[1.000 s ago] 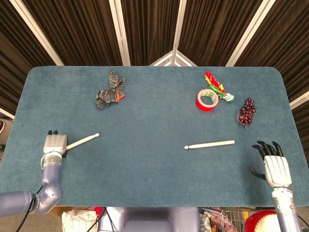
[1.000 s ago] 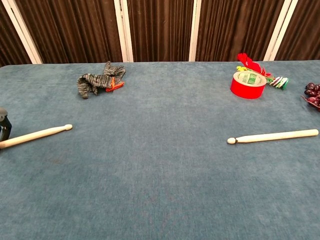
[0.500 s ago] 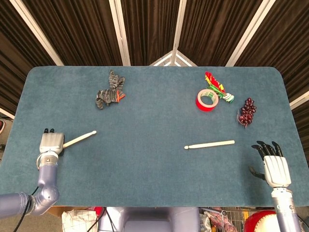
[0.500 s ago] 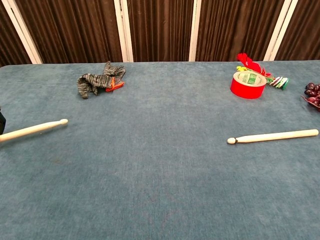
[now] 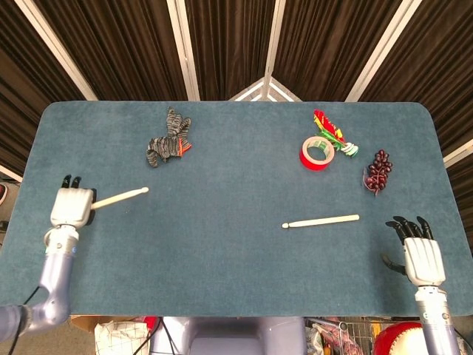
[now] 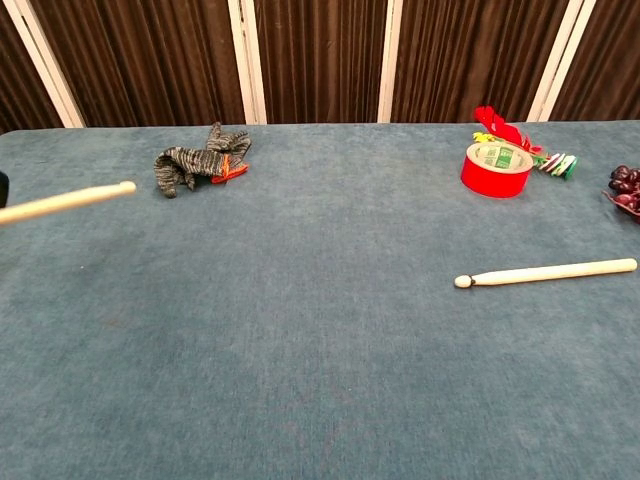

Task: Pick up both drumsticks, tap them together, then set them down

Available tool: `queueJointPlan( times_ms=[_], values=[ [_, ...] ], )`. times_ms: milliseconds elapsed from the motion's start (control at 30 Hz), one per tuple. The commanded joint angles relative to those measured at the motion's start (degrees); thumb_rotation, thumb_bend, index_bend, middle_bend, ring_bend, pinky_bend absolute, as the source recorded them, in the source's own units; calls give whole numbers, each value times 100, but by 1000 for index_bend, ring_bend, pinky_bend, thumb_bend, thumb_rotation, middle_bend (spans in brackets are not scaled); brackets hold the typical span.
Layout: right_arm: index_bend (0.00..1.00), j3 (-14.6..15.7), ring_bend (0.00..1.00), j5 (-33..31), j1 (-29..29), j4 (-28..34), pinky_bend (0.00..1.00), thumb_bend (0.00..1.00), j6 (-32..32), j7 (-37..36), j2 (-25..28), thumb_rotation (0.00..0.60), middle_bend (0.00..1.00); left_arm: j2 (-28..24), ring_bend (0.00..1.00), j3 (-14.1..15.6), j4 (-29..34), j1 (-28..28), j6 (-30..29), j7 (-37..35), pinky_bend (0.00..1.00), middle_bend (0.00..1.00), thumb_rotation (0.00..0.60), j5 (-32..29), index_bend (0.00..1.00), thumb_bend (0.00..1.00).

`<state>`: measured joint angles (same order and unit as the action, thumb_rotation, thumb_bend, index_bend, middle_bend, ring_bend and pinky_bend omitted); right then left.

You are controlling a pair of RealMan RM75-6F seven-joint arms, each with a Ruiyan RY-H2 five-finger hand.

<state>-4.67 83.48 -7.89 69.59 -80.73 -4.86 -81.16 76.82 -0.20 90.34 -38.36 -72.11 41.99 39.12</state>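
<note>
A: Left hand is gripping one drumstick by its butt, tip pointing inward for the tap.

B: Right hand is hovering, fingers spread and holding nothing, near the second drumstick lying on the table.

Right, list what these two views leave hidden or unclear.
- Left hand: head view shows only its back, so the fingers around the raised drumstick are hidden; chest view's left edge cuts it off.
- Right hand: outside the chest view.
- Grapes: cropped by the chest view's right edge.
- Tape roll label: too small to read.
</note>
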Motion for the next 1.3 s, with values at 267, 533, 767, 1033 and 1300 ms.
queueJointPlan(
  times_ms=[267,533,767,1033,1300],
  values=[
    [293,4,241,0,-8,-7,95,236,14,5,-33,600,227,-597,121,308,-316,566,-298,-1965,77,552,600,2268,564,556],
    [309,16,244,1,-39,-8,95,235,97,-129,-71,600,228,-507,118,320,-1064,714,-385,-3103,71,552,600,3286,566,556],
    [336,-89,257,137,-323,393,95,236,319,-453,47,600,246,-667,117,252,-1031,580,67,-3151,62,551,600,3445,565,556],
    [344,-353,257,-67,-1095,1232,95,235,1484,-360,497,600,249,-726,113,9,-688,553,323,-3018,62,547,600,3233,555,544],
    [368,-645,273,-737,-1877,1344,95,236,2722,299,476,600,299,-678,112,-230,-679,526,471,-3028,62,547,600,3090,556,544]
  ],
)
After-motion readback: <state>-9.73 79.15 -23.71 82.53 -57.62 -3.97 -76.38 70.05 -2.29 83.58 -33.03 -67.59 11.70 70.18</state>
